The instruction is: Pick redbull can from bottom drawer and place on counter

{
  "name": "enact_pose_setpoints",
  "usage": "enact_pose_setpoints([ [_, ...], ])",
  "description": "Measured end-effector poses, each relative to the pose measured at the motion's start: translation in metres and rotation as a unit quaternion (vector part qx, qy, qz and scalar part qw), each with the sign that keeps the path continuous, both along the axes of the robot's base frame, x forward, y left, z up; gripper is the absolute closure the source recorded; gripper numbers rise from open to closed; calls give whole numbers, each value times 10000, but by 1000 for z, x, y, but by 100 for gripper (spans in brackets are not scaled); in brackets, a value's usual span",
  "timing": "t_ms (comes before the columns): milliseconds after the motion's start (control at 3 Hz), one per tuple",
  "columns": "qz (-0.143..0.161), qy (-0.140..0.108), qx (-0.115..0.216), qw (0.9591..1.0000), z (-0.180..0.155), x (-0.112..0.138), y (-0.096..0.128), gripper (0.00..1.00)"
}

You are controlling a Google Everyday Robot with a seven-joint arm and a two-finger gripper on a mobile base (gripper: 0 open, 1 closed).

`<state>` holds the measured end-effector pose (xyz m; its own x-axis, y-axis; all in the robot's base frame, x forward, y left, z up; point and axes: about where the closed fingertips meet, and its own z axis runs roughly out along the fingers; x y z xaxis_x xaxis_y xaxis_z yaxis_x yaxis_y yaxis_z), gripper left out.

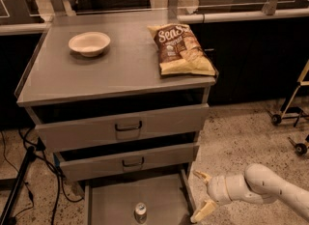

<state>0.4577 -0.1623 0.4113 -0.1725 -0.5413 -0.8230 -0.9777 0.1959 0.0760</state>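
Note:
The redbull can (140,212), small and silver with a shiny top, stands upright on the floor of the open bottom drawer (113,201), near its front middle. My gripper (202,193) is at the lower right, just outside the drawer's right edge, with its two pale fingers spread open and empty, pointing left toward the drawer. It is to the right of the can and apart from it. The counter (120,69) is the flat grey top of the cabinet above.
A white bowl (89,43) sits on the counter at the left and a chip bag (182,49) at the right. Two upper drawers with dark handles (128,126) stick out slightly. Cables and a black stand leg (19,185) lie at the left. A wheeled cart base (289,118) stands at the right.

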Motion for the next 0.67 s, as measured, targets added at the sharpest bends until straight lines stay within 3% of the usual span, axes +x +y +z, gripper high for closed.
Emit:
enact_pose_setpoints([
  [667,-132,-36,12,9999,-48,9,7,0],
])
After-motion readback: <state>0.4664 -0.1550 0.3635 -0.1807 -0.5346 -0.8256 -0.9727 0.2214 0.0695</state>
